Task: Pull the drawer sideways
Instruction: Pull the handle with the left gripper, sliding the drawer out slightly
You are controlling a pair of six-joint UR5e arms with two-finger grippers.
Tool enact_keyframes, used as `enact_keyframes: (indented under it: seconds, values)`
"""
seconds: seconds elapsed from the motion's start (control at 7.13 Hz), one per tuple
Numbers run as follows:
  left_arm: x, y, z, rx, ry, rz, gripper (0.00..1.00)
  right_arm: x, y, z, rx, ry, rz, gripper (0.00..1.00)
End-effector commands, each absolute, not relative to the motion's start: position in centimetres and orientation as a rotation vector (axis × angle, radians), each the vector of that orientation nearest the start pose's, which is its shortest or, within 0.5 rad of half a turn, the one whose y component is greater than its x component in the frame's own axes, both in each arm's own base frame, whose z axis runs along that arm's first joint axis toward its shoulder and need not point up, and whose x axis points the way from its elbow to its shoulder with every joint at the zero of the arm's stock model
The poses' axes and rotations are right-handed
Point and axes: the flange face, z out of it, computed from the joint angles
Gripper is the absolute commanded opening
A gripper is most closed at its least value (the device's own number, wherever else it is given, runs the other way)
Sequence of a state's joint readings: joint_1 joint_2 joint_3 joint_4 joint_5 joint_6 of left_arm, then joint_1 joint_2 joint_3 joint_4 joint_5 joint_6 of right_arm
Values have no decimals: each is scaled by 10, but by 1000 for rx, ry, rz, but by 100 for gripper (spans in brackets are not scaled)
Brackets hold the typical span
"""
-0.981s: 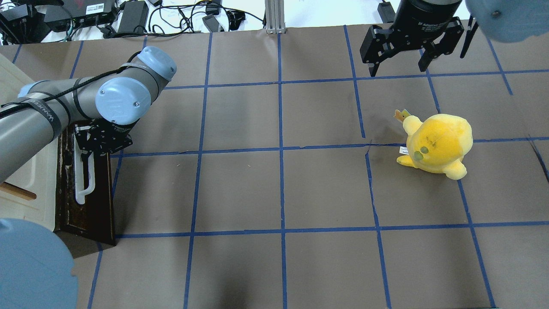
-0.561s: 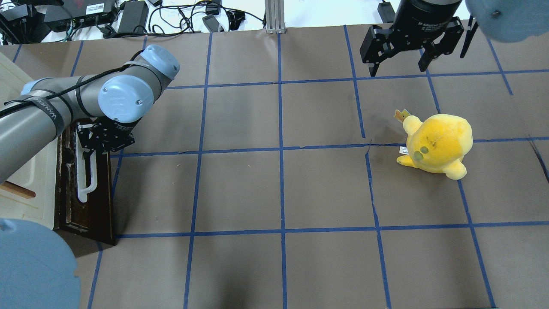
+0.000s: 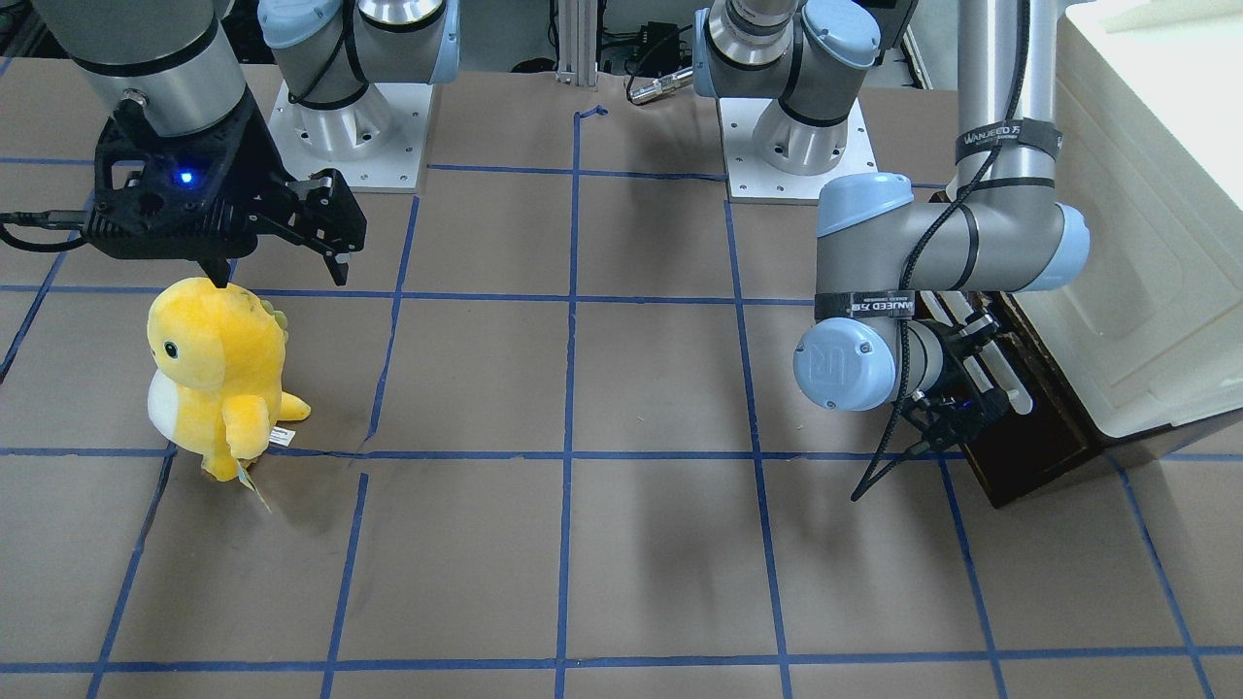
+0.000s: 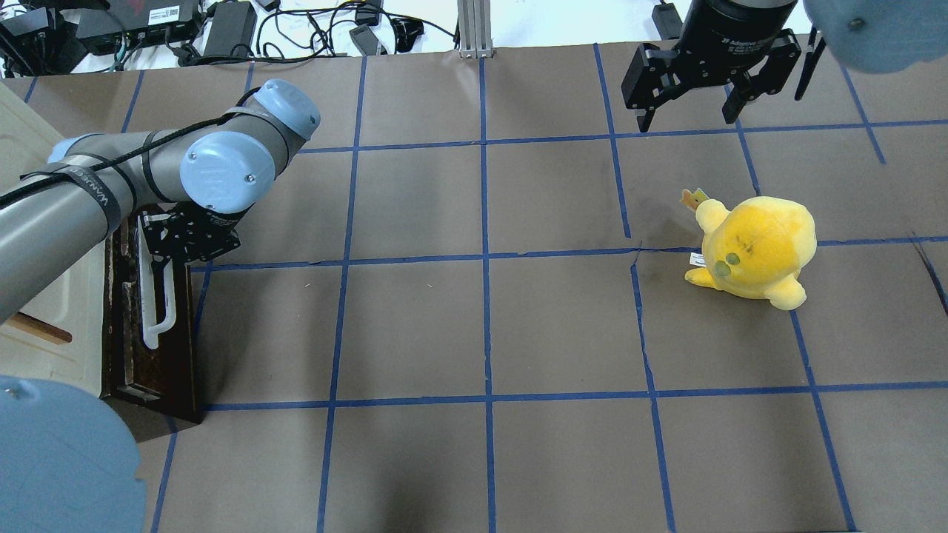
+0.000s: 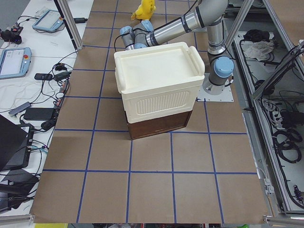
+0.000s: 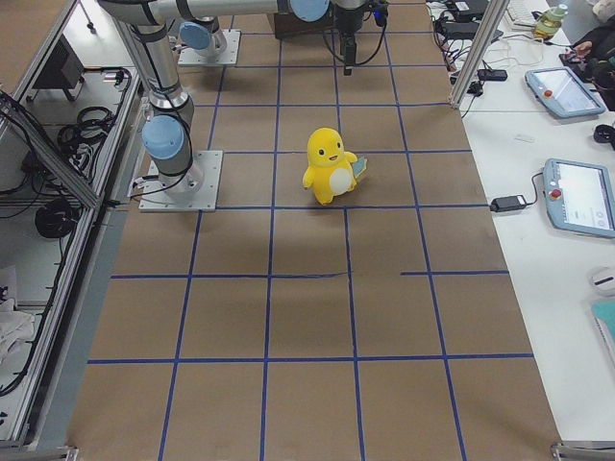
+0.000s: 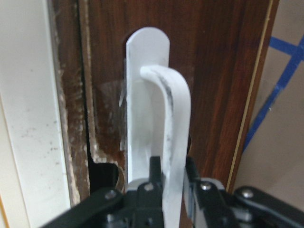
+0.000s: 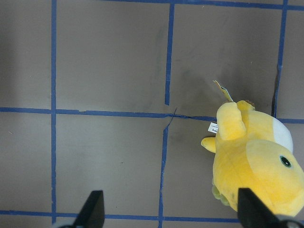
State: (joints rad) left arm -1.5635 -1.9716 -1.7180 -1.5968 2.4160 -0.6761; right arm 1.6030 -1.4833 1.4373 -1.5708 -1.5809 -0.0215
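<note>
The dark brown drawer (image 4: 181,333) sits under the white cabinet at the table's left edge, its front facing the table's middle. Its long white bar handle (image 4: 159,311) runs along the front. My left gripper (image 4: 167,248) is shut on the far end of the handle. In the left wrist view the fingers (image 7: 154,171) pinch the handle (image 7: 173,118) against the brown front (image 7: 218,71). In the front view the left gripper (image 3: 976,393) is at the drawer (image 3: 1044,447). My right gripper (image 4: 686,122) is open and empty, hovering at the far right.
The white cabinet (image 3: 1136,243) stands over the drawer and also shows in the left side view (image 5: 161,90). A yellow plush toy (image 4: 755,248) stands on the right, just below the right gripper (image 3: 282,280). Blue tape lines grid the brown table top (image 4: 481,326).
My left arm has moved right with the handle in its grip, and the white cabinet has shifted a little to the right. The right arm and the plush have not moved.
</note>
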Motion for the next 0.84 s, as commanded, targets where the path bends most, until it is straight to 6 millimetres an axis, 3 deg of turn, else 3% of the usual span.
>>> enact_keyframes:
  seconds: [0.0,0.7]
  values:
    - [-55,-549,241,-453,2128,280,0,149,-529,509,-84,3150,-73,100]
    - [-64,-553,245,-442,2134,264,0,149,-529,509,-84,3149,-73,100]
